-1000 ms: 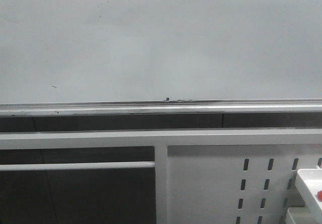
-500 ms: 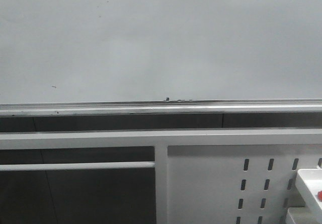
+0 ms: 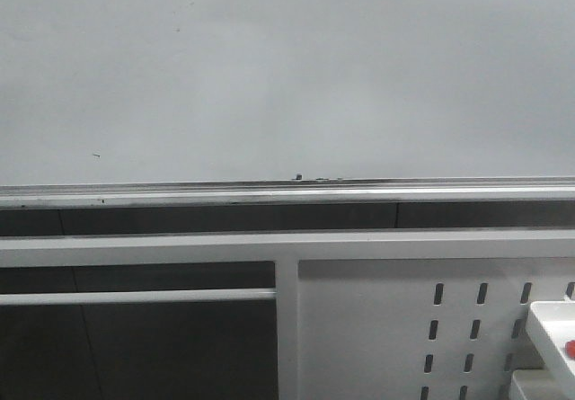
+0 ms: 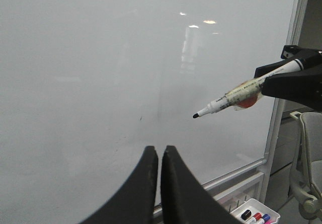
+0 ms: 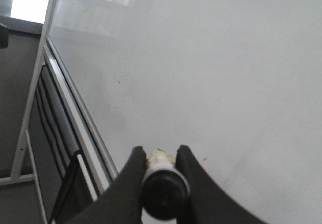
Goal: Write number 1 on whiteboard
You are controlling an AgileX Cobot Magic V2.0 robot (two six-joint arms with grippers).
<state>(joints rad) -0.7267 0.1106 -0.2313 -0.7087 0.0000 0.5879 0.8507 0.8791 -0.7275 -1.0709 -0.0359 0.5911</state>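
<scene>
Pinching an uncapped marker, the right pincer holds its tip just off the blank whiteboard, the left pincer pressed together empty; no number 1 drawn yet, so touchdown then a downward stroke comes next.

The front camera faces the whiteboard squarely and close, its silver rail crossing the frame above a white slotted panel. The left wrist camera looks over its gripper at the board from farther back, taking in the right gripper's marker and a pen tray. The right wrist camera sights along that marker, close and oblique to the board. All three views share the whiteboard.
</scene>
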